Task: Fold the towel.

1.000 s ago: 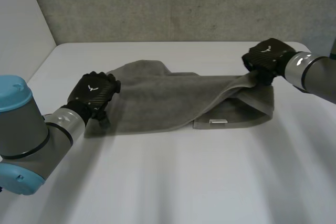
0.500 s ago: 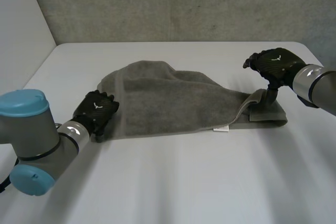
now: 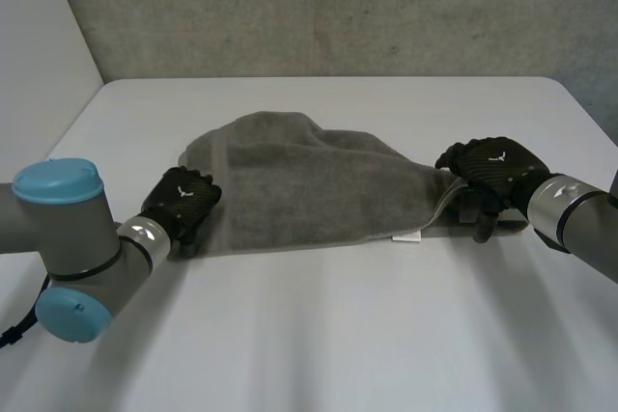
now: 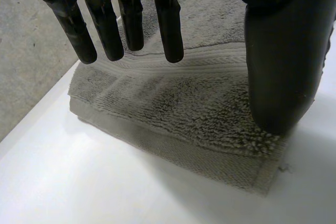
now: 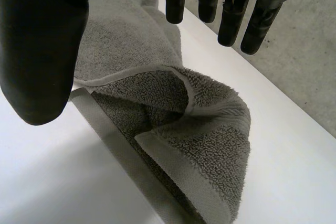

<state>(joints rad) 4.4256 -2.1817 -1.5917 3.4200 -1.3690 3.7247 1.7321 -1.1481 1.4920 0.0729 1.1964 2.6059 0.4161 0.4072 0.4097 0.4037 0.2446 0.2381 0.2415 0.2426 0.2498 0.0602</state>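
Left hand [image 3: 183, 205] & right hand [image 3: 488, 169] are held open, fingers straight, nothing gripped, over near corners of towel [image 3: 309, 180]. Towel is spread on table [image 3: 319, 335], right end rumpled. Soft, limp, light: best pinched at hemmed corners.

Towel [image 3: 309, 185] flat on table [image 3: 338, 335]. Left hand [image 3: 182, 205] at towel's near left corner. Right hand [image 3: 488, 169] at towel's right end, above doubled-over edge.
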